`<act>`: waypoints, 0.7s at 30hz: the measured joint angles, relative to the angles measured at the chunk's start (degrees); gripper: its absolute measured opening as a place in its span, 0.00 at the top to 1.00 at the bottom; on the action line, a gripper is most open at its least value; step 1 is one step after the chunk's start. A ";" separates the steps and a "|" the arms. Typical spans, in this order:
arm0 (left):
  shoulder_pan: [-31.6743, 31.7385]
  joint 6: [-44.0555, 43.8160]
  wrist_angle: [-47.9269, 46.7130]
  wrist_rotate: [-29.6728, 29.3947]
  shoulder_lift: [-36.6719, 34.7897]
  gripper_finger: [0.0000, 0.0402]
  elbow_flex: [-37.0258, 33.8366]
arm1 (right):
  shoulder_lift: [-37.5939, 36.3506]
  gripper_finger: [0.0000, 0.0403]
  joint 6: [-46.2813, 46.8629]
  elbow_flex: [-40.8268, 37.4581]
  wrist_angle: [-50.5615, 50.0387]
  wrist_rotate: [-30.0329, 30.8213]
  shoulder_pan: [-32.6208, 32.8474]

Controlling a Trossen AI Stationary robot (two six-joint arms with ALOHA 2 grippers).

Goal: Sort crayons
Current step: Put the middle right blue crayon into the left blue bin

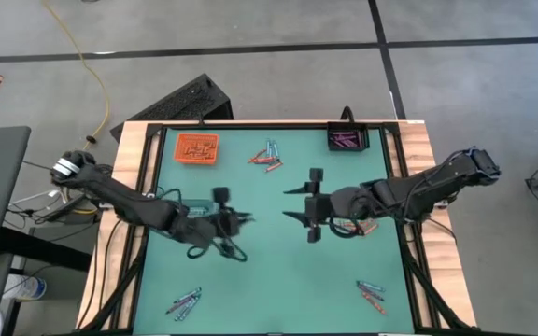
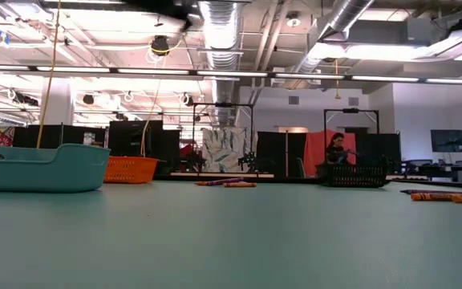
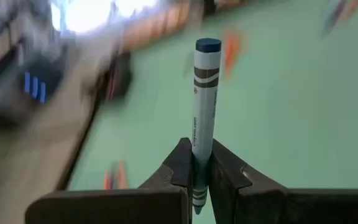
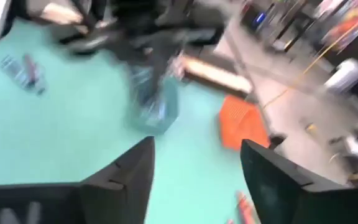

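Your left gripper [image 3: 201, 180] is pinched tight on a blue-grey crayon [image 3: 205, 106], up above the middle of the green table [image 1: 278, 280]. Your right gripper [image 1: 308, 207] faces it with fingers wide apart, holding nothing.

Light falls evenly from above; in the low view, long ceiling strip lights [image 2: 215, 74] glare white against the pipes and ducts. The green table [image 1: 278, 280] is bright and shows only soft, faint shadows under the arms. The high view is sharp except for the blurred left gripper. Both wrist views are smeared by motion blur: in the left one only the blue-grey crayon [image 3: 204, 118] stays crisp, in the right one the orange tray [image 4: 242, 124] is streaked.
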 joint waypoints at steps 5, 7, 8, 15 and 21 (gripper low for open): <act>-3.68 -29.32 -36.99 -0.25 -5.60 0.98 0.00 | 0.00 0.37 7.26 -0.63 -9.37 -0.32 -0.25; -4.85 -37.90 -46.69 -0.64 -6.03 0.98 0.00 | 0.00 0.38 8.67 -1.92 -10.00 -0.32 -0.26; -5.27 -41.04 -50.28 -0.65 -6.12 0.98 -0.02 | 0.00 0.38 9.09 -2.61 -9.83 -0.47 -0.20; -4.79 -46.84 -53.87 9.36 -6.15 0.98 -5.27 | 0.42 0.42 12.71 -4.62 -9.81 -3.64 1.32; -4.39 -51.08 -50.43 12.38 -6.51 0.96 -12.89 | 0.42 0.44 13.54 -5.46 -9.50 -3.72 4.59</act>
